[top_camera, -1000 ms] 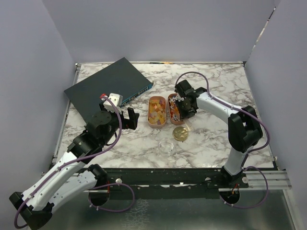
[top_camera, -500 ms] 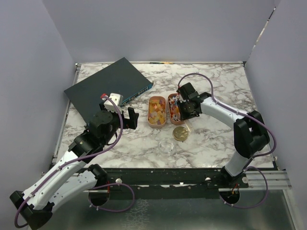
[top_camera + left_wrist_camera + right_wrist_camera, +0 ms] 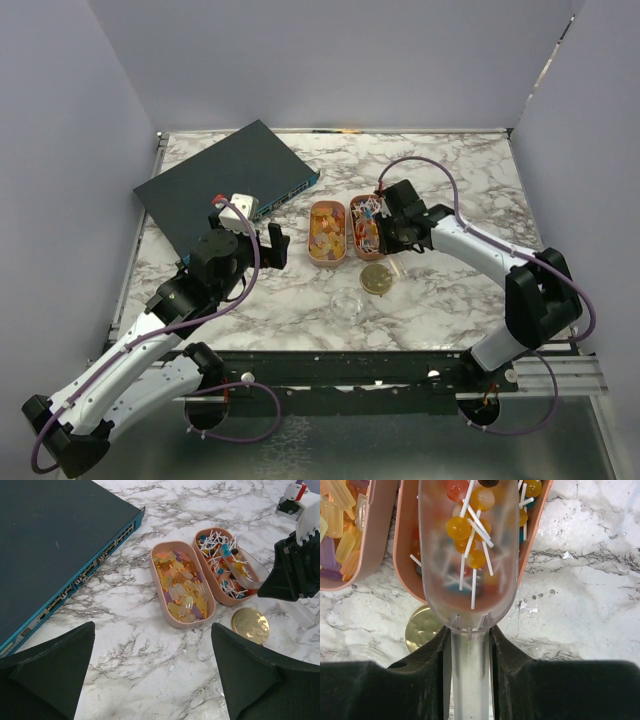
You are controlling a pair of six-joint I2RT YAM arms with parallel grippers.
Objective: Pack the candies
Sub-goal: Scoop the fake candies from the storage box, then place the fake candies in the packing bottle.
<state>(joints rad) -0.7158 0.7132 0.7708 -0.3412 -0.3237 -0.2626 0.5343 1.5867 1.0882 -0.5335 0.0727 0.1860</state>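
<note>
The candies fill two oval peach trays: yellow, orange and purple sweets (image 3: 182, 587) in the left tray (image 3: 314, 247), small round ones on white sticks (image 3: 223, 562) in the right tray (image 3: 402, 555). My right gripper (image 3: 469, 650) is shut on the handle of a clear plastic scoop (image 3: 468, 560). The scoop carries several stick candies and hangs over the right tray's near end. My left gripper (image 3: 152, 675) is open above bare marble, short of the left tray, with nothing between its fingers.
A round gold lid (image 3: 376, 278) lies just in front of the right tray. A small clear jar (image 3: 347, 304) stands nearer the front edge. A dark blue network switch (image 3: 225, 180) lies at the back left. Grey walls enclose the table.
My right arm has swung its elbow out to the right, and the scoop has shifted slightly right over the right tray. The left arm has barely moved.
</note>
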